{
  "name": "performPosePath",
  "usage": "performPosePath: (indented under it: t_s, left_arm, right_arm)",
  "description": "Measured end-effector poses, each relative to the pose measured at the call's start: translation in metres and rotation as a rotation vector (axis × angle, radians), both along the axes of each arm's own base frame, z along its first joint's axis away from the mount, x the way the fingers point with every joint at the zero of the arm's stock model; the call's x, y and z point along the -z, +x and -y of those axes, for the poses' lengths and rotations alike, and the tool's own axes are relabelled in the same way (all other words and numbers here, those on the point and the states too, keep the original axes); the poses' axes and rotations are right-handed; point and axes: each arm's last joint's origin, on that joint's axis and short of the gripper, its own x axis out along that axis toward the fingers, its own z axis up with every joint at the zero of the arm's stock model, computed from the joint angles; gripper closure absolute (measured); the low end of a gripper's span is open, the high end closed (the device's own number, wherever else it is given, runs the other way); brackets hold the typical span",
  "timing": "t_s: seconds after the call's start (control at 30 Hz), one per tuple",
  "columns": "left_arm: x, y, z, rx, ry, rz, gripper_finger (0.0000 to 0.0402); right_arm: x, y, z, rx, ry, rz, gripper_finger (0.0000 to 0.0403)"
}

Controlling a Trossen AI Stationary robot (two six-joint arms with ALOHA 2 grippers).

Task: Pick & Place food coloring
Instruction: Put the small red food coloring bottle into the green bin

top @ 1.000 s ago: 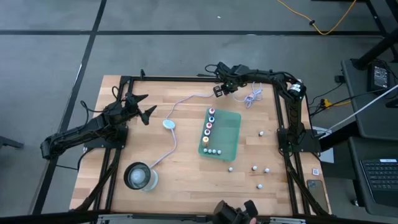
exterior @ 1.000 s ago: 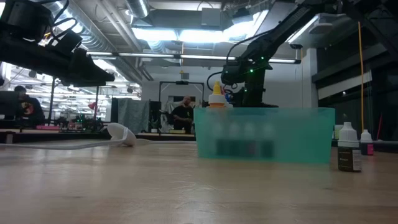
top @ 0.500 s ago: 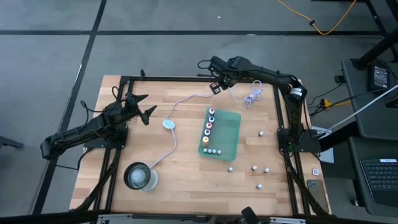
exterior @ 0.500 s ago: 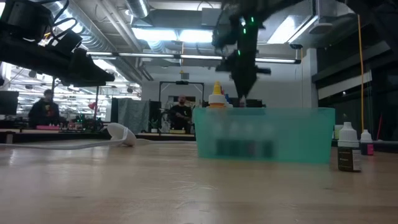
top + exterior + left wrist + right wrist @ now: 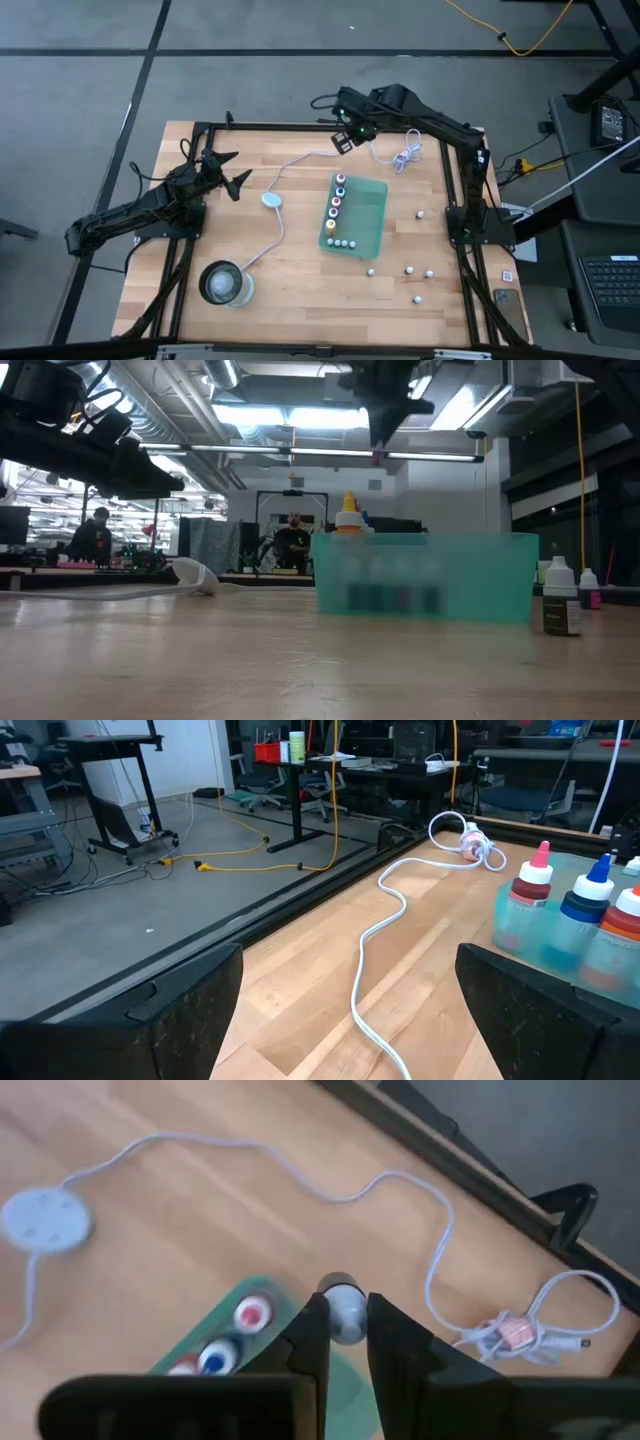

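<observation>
Carrying white-capped food coloring bottle [image 5: 344, 1312], clamped between right gripper [image 5: 343, 133] fingers, high at upper centre of high view, just above green tray [image 5: 372, 215]. Step: transport. Next: descend over free tray slot, release. Left gripper [image 5: 230, 172] waits left, fingers apart. Loose bottles [image 5: 419, 272] lower right.

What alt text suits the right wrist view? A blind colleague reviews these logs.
The right gripper is shut on a white-capped food coloring bottle, above the green tray holding red- and blue-capped bottles. A white cable with a round puck crosses the wooden table.
</observation>
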Motion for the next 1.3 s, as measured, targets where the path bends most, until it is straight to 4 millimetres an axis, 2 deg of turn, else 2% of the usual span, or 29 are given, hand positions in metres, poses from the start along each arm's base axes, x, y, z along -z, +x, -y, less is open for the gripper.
performPosePath:
  t_s: [0.27,0.4,0.67,1.07,1.3]
  left_arm:
    - [0.000,0.000,0.000,0.000,0.000,0.000,0.0041]
    - [0.000,0.000,0.000,0.000,0.000,0.000,0.0041]
    - [0.000,0.000,0.000,0.000,0.000,0.000,0.0041]
    - [0.000,0.000,0.000,0.000,0.000,0.000,0.0041]
    - [0.000,0.000,0.000,0.000,0.000,0.000,0.0041]
  right_arm:
    - [0.000,0.009,-0.055,-0.122,0.026,-0.035,0.0349]
    - [0.007,0.014,-0.085,-0.177,0.033,-0.053,0.0349]
    - [0.043,0.011,-0.131,-0.235,0.074,-0.066,0.0350]
    - [0.096,-0.038,-0.194,-0.238,0.124,-0.123,0.0350]
    - [0.135,-0.044,-0.221,-0.329,0.148,-0.085,0.0350]
